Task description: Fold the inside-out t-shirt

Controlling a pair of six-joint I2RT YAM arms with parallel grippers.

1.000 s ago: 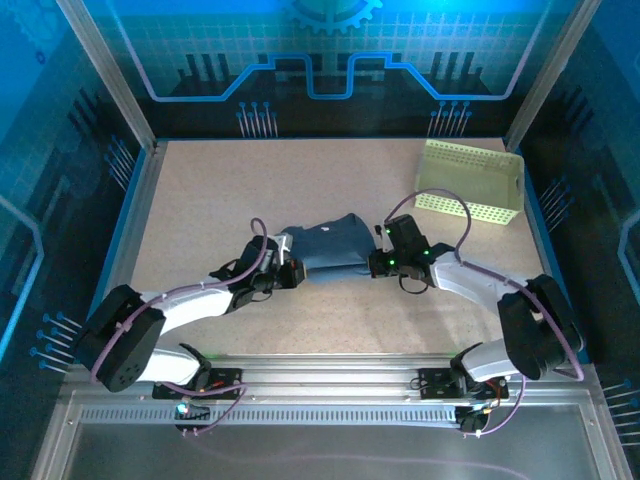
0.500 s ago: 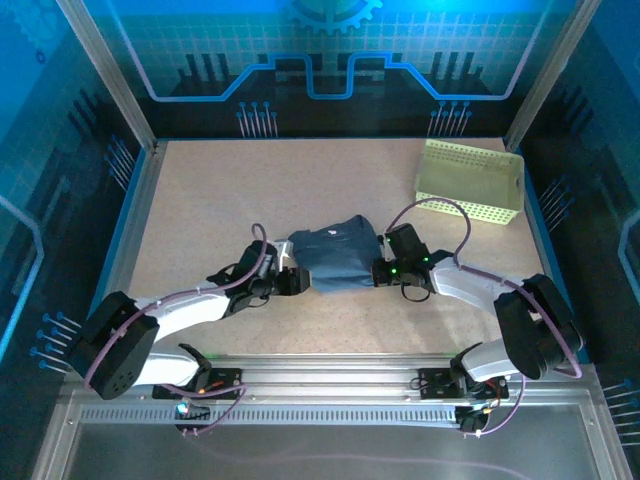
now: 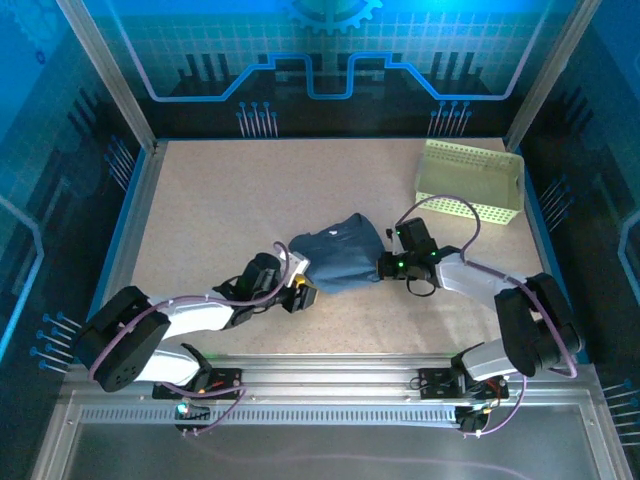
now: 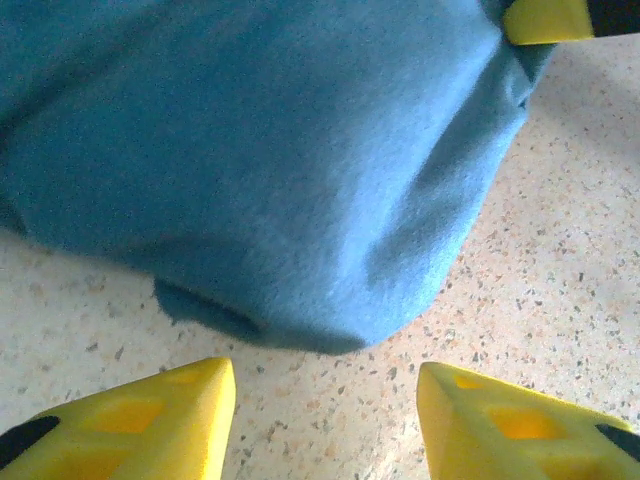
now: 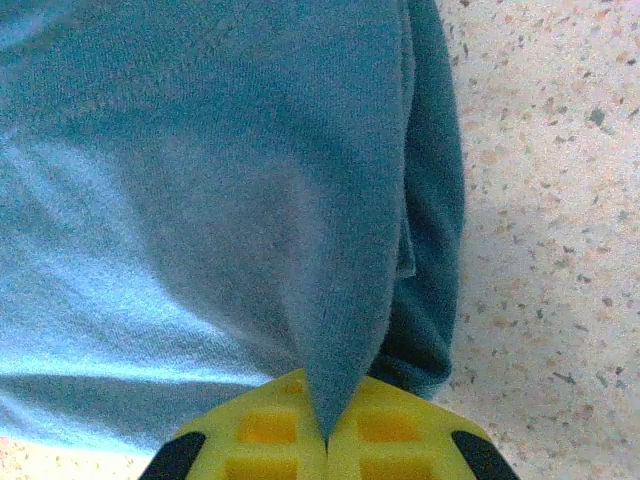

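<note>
Slate-blue t-shirt (image 3: 336, 262), right gripper (image 5: 325, 412) pinching its fold, left gripper (image 4: 322, 388) parted (holding nothing), cloth just ahead of it

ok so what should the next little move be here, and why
Probably open the right gripper and let its pinch drop. The t-shirt lies in a compact bundle on the table, the left gripper stands open just short of its edge holding nothing, and the right one alone is shut on a fold of fabric.
</note>
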